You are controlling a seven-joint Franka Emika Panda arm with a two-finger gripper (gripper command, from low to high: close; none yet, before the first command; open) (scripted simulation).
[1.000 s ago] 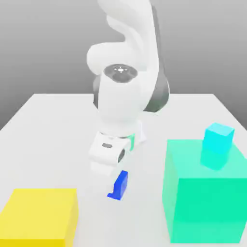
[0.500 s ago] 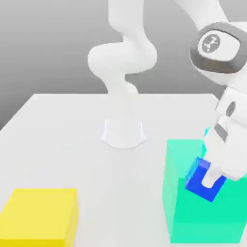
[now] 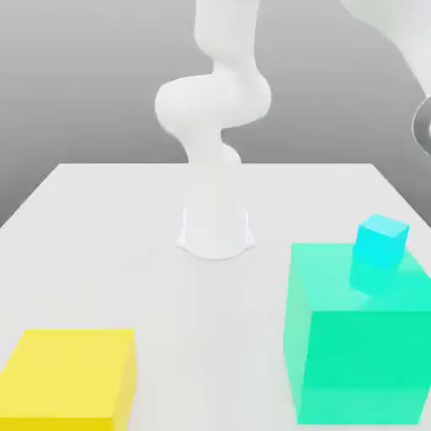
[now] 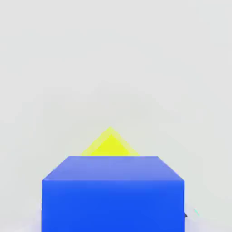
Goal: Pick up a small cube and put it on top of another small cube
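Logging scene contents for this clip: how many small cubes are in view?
3: the cyan cube on the big green block, the blue cube in the hand view, at the gripper, and a yellow cube partly hidden behind it.

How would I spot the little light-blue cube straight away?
Find the big sea-green cube at the exterior view's right. The small light cyan cube sits on its top. It is far smaller than that cube and the yellow block, and paler than the royal-blue cube.
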